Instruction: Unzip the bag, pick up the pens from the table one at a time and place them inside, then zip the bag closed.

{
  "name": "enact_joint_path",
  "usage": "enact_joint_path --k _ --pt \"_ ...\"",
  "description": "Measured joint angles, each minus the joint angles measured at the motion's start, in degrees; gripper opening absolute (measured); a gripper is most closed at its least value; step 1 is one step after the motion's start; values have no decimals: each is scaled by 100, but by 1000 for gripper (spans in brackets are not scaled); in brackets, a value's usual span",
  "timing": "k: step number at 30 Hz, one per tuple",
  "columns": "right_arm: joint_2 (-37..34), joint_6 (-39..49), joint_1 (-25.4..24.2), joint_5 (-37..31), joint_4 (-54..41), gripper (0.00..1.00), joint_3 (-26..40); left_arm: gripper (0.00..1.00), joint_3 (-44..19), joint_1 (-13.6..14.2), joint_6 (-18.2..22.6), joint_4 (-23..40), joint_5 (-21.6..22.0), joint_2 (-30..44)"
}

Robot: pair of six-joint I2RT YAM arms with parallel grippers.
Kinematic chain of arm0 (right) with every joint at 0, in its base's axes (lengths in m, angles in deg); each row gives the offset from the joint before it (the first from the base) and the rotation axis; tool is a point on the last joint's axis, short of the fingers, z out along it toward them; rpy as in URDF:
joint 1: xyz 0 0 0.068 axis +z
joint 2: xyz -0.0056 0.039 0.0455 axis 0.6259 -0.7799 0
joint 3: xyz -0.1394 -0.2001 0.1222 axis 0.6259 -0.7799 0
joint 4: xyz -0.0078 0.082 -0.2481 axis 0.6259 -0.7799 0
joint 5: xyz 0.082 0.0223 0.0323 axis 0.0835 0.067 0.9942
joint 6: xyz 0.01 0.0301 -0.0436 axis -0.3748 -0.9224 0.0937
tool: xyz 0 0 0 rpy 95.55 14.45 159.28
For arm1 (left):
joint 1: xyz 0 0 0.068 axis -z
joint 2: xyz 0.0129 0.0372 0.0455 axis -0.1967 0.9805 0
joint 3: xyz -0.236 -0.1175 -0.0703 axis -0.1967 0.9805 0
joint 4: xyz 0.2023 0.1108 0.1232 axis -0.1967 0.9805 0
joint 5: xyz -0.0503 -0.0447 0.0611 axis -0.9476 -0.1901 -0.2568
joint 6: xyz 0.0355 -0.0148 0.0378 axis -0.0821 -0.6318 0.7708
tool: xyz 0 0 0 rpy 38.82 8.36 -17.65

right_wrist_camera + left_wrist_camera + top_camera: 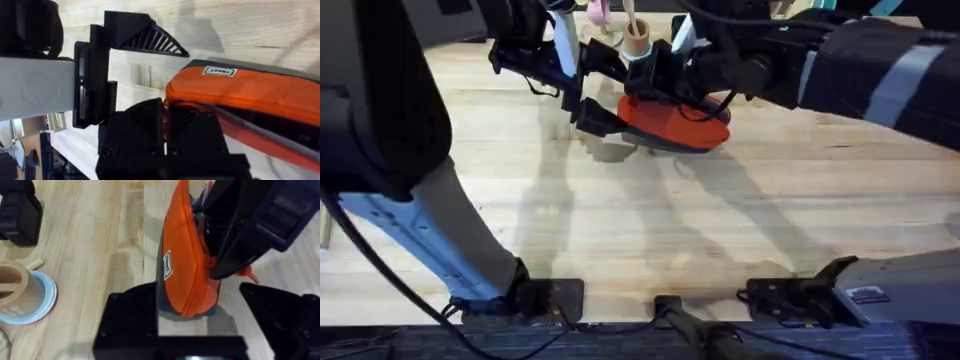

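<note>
The orange bag (pixel 685 125) lies on the table (pixel 650 220) at the far middle, its dark lower edge toward me. In the right wrist view the bag (pixel 250 92) gapes along its top, showing a dark inside crossed by a thin grey line; I cannot tell if that is a pen. No pens show on the table. My right gripper (pixel 165 107) is shut at the bag's end, and the orange-red pull tab (pixel 247 272) sticks out beside its fingertips. My left gripper (pixel 192 292) is open and straddles that same end of the bag (pixel 182 245).
A tan cylinder on a pale blue base (pixel 20 297) stands just beyond the bag, also seen at the table's far edge (pixel 636 40). A black block (pixel 17 215) sits near it. Both arms crowd the far middle; bare planks stretch toward the near edge.
</note>
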Motion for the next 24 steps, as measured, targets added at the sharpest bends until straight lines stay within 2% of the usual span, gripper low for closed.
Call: enact_joint_path --k 1,5,7,9,10,11,24 --pt "0 0 0 0 2 31 0 947 0 16 -4 -31 21 2" --pt "0 0 0 0 8 31 0 641 0 23 -9 -114 92 0" --pt "0 0 0 -1 11 31 0 451 0 21 -9 -153 101 0" --pt "0 0 0 0 23 31 0 173 0 23 -13 -182 109 2" --pt "0 2 0 0 33 31 0 79 0 34 11 -208 106 11" --pt "0 0 0 0 35 31 0 47 0 34 -2 -228 98 17" --pt "154 213 -154 -58 -170 31 0 41 0 49 -2 -236 -8 17"
